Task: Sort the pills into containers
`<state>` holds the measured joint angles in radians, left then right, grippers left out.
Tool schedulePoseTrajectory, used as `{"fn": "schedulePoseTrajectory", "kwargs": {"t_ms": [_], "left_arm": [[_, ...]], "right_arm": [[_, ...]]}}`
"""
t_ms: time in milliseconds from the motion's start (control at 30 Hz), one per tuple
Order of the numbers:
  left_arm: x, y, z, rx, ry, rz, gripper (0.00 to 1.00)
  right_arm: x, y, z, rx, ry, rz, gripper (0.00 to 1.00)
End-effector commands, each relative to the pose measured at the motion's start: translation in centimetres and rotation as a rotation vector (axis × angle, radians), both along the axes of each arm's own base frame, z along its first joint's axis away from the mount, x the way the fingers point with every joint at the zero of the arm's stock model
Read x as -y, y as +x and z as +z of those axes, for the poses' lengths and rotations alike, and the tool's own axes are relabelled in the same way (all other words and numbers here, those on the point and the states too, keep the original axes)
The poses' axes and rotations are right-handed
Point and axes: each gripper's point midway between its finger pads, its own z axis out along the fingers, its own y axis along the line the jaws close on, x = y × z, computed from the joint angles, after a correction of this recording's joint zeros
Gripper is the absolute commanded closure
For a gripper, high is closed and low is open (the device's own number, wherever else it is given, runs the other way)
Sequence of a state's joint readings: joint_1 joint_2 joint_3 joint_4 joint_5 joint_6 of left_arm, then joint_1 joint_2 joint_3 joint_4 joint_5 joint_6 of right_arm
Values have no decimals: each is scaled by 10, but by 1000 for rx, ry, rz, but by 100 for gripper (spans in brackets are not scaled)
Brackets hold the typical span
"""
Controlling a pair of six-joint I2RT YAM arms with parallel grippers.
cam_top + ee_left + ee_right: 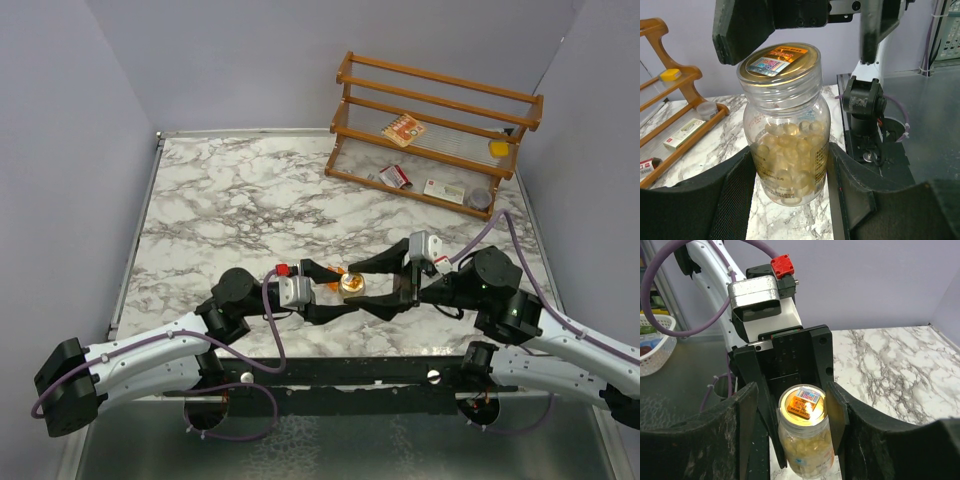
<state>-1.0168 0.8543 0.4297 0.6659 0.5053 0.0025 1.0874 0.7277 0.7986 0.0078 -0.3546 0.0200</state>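
Note:
A clear jar [352, 284] full of tan-yellow pills [785, 155] is held in the air above the table's front part, capped by a gold lid [803, 403] with an orange label. My left gripper [790, 152] is shut on the jar's body, both pads pressed against its sides. From the opposite side, my right gripper [791, 395] straddles the lid with its jaws open. One of its fingers [836, 405] is at the lid's rim; the other stands apart from it. In the left wrist view those fingers [740, 30] hang above and beside the lid [782, 60].
A wooden rack [440, 110] stands at the back right. It holds red-and-white packets [395, 177], a grey round tin [478, 198] and a small yellow item [498, 148]. A white basket [655, 350] sits off the table.

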Motion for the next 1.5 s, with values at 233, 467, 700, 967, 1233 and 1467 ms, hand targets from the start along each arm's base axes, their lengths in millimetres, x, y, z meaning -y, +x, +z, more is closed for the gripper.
{"fn": "schedulePoseTrajectory", "kwargs": {"t_ms": [233, 467, 700, 967, 1233, 1467], "left_arm": [[-4, -3, 30, 38, -81, -3, 100], [-6, -5, 34, 43, -91, -6, 100], [-3, -6, 32, 35, -81, -22, 100], [-3, -6, 31, 33, -79, -21, 100], [-4, -8, 34, 34, -87, -26, 100], [-4, -8, 35, 33, -89, -26, 100]], "right_arm": [[-2, -4, 6, 20, 11, 23, 49], [-1, -1, 3, 15, 10, 2, 34], [0, 6, 6, 29, 32, -34, 34], [-3, 9, 4, 29, 24, -44, 40], [-4, 11, -1, 20, 11, -53, 42], [-6, 12, -4, 14, 3, -53, 46]]}}
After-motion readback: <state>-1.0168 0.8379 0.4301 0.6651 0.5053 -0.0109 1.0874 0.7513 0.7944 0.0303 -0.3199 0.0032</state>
